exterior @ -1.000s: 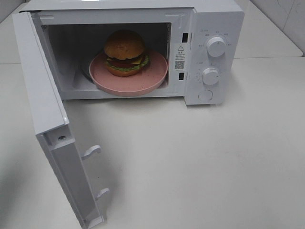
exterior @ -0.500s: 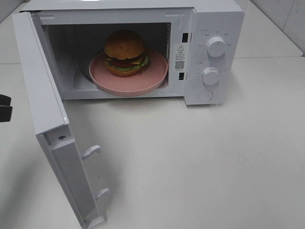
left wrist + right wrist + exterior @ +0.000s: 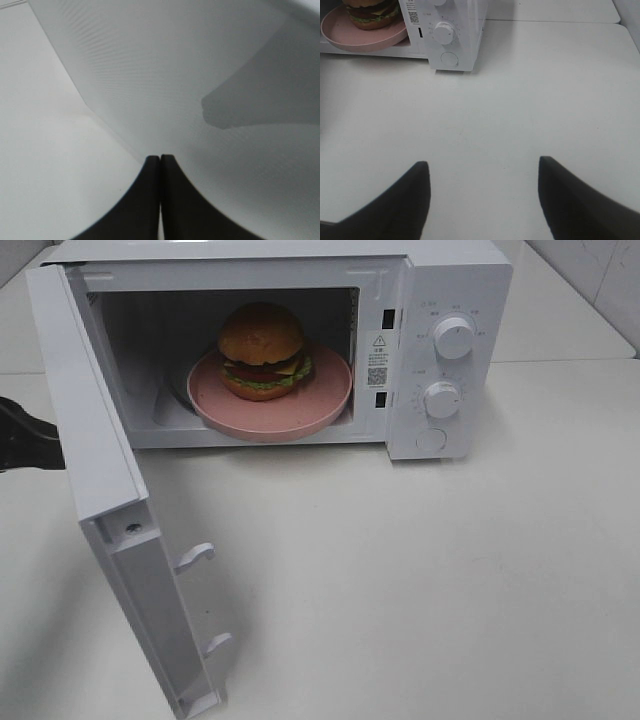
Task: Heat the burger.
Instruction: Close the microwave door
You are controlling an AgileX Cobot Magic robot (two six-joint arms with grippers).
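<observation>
Sitting together: one burger [image 3: 262, 348], one plate [image 3: 305, 412]

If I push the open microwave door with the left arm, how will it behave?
The door looks like a stiff hinged panel, so it should swing rather than flex. Its outer face looks smooth, so the left gripper, jaws closed, may slide. The pink plate sits near the cavity's front edge; the door might meet it.

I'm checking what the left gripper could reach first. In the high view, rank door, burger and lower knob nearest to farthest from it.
1. The door, far left, right by the left gripper.
2. The burger, middle, inside the microwave.
3. The lower knob, right panel.
</observation>
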